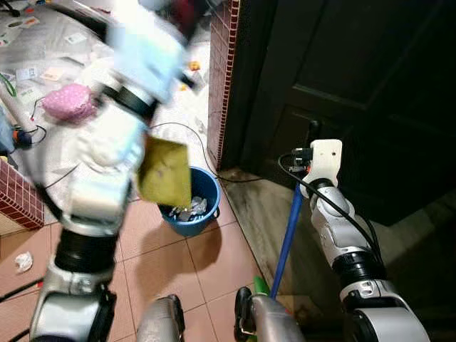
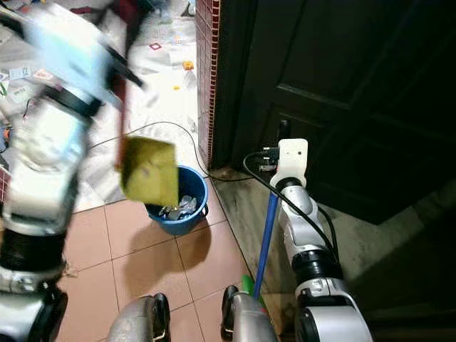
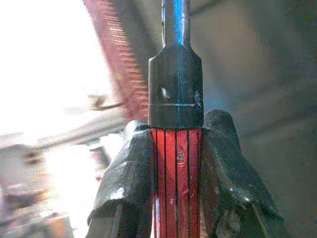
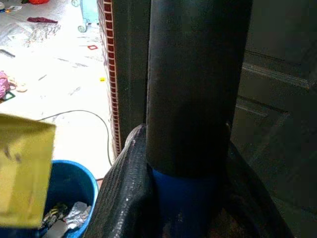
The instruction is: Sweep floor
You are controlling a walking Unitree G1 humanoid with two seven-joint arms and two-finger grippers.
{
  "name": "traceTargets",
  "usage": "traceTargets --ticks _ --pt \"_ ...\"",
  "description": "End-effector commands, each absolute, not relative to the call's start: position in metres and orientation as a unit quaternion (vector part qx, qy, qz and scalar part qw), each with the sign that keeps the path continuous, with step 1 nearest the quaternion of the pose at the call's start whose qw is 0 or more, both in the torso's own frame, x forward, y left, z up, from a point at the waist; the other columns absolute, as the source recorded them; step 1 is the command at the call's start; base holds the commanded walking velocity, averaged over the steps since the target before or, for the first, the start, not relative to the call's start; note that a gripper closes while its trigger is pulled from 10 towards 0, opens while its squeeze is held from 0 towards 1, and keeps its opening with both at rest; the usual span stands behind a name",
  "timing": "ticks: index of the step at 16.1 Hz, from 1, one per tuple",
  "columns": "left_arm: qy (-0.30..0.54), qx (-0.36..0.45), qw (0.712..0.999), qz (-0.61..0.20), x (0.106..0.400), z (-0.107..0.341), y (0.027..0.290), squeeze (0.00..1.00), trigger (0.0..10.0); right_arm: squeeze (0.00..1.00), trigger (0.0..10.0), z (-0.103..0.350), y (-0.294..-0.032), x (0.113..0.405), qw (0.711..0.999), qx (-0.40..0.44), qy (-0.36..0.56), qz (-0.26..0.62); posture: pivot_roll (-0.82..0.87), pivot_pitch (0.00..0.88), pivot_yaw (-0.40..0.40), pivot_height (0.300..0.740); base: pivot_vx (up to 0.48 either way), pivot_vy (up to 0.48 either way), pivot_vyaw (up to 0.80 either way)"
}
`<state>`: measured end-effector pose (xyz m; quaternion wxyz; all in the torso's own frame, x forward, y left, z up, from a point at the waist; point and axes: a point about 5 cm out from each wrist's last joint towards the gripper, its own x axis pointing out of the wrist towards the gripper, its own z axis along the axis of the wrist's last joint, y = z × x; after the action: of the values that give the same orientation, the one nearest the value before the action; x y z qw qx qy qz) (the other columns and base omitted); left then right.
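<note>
Two tools in hand, debris-dumping step. Left pincer [image 3: 176,163] clamps the red ribbed handle [image 3: 176,193] of a yellow dustpan [image 1: 165,171]; the pan hangs at centre-left of the frame, tilted over a blue bucket [image 1: 201,191] that holds crumpled scraps. Left arm is blurred. Pink tiled floor [image 1: 160,267] fills the lower left; cable and scattered litter lie on the pale floor at upper left. Right pincer [image 4: 183,163] grips a blue broom pole [image 1: 288,228], standing near-upright right of centre, beside a dark door [image 1: 356,78]. Next move likely calls for lowering the pan to the tiles and drawing the broom toward it.
</note>
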<state>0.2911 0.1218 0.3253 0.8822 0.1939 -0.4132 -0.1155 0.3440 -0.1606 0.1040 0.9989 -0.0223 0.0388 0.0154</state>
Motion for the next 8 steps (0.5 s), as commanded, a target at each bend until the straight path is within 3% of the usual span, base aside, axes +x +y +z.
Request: traceTargets --ticks 1,5,8 --pt "-0.467 0.206 0.858 -0.059 0.283 0.352 0.135 0.0 10.0 0.0 10.0 0.113 -0.165 0.349 0.998 -0.054 0.018 0.017 -0.02 0.13 -0.079 0.74 0.0 0.0 0.0" --pt "-0.435 0.262 0.862 -0.007 0.293 0.344 0.165 0.0 10.0 0.0 10.0 0.112 -0.163 0.349 0.998 -0.053 0.021 0.019 -0.01 0.128 -0.084 0.74 0.0 0.0 0.0" --pt "-0.368 0.298 0.879 0.046 0.301 0.309 0.192 0.0 10.0 0.0 10.0 0.113 -0.162 0.35 0.999 -0.048 0.017 0.019 -0.01 0.138 -0.075 0.74 0.0 0.0 0.0"
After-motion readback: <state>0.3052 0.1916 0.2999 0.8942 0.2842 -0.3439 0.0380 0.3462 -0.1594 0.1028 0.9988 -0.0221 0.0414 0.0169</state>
